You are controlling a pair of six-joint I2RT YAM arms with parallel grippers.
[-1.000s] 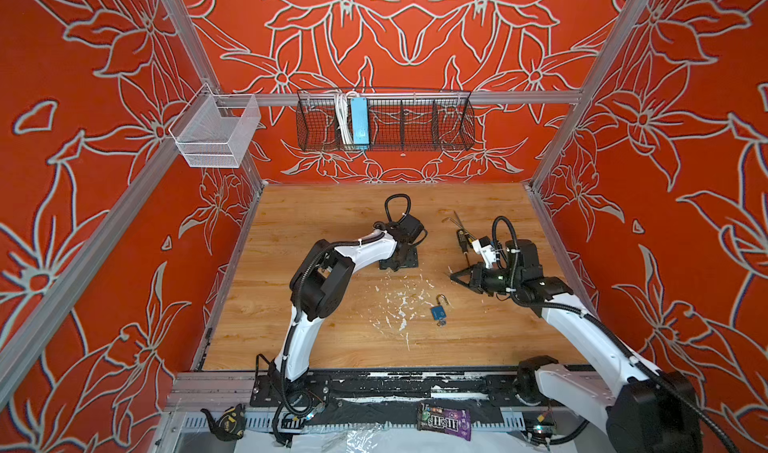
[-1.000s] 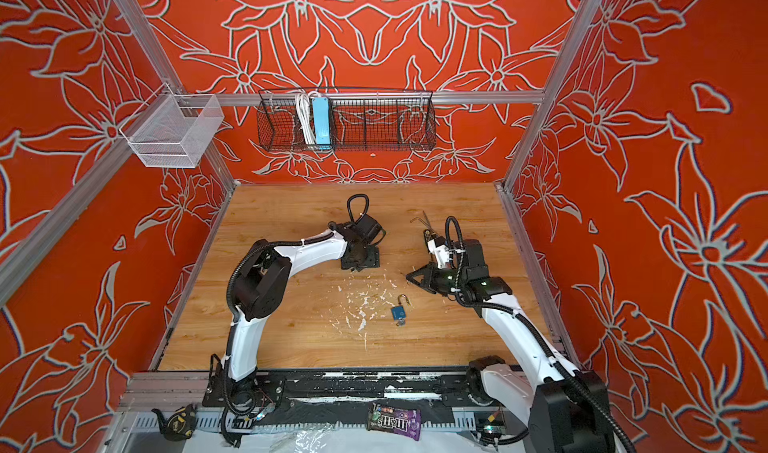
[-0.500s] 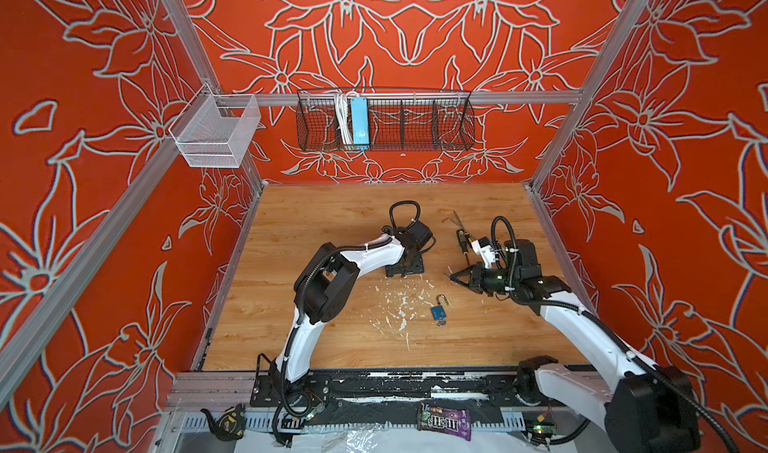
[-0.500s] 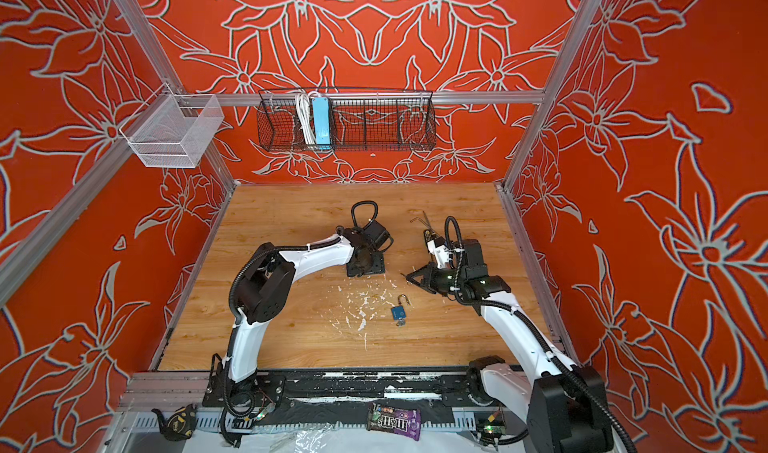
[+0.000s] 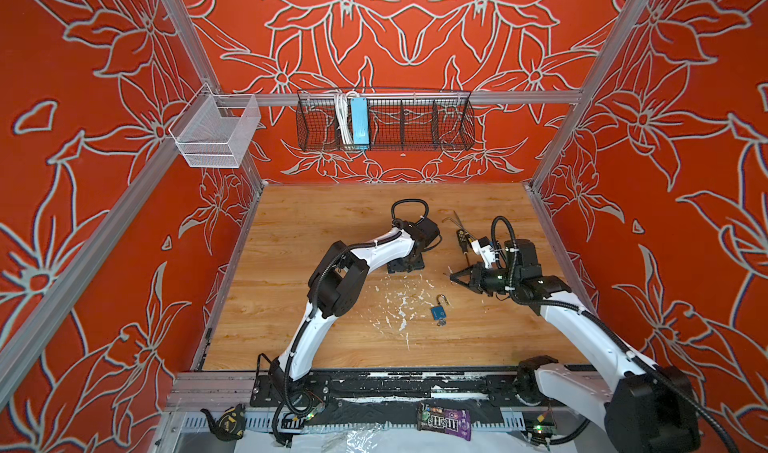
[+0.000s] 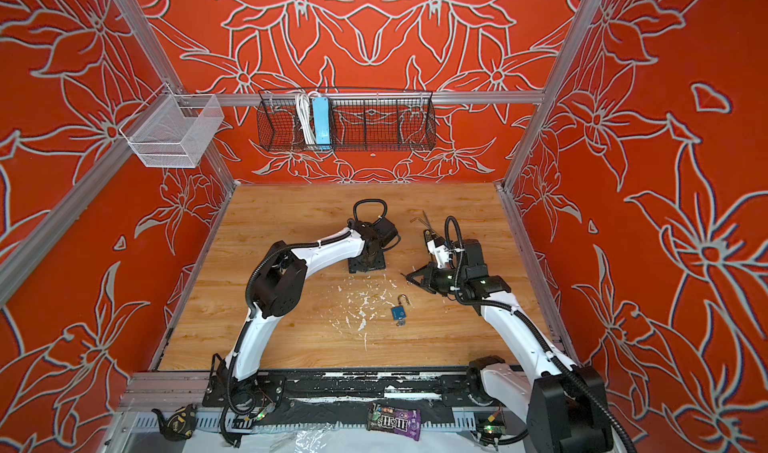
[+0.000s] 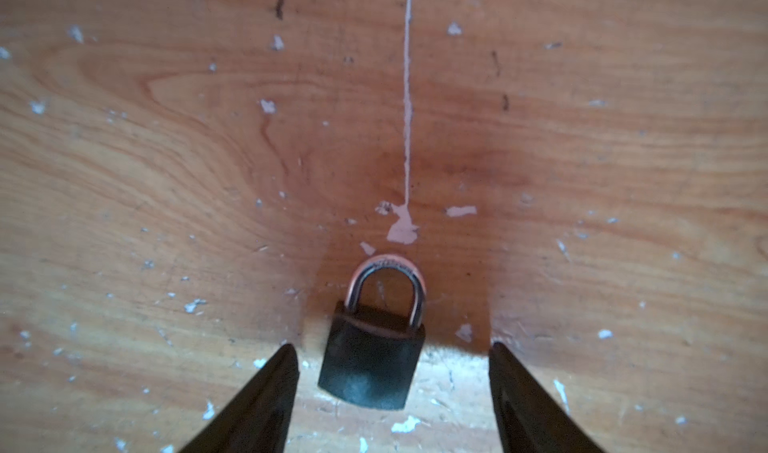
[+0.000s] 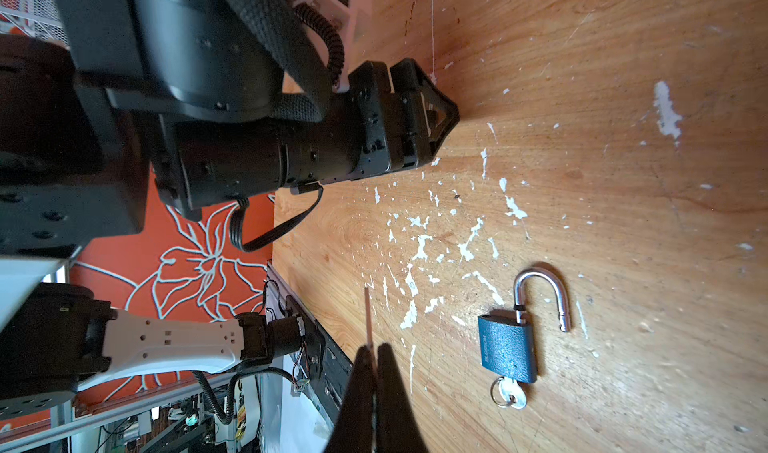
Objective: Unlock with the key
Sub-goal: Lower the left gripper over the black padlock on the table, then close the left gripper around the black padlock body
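Blue padlock, shackle swung open, key in its base, flat on the surface just below centre in both top views. Left hand, higher in frame, spread astride a shut dark padlock; right hand, to its right, pressed together

The walls are orange-red with pale grey flower outlines. The counter is light brown wood grain flecked with white. The blue padlock has a silver shackle and a silver key. The dark grey padlock looks plain. A black wire basket holds a light blue box.
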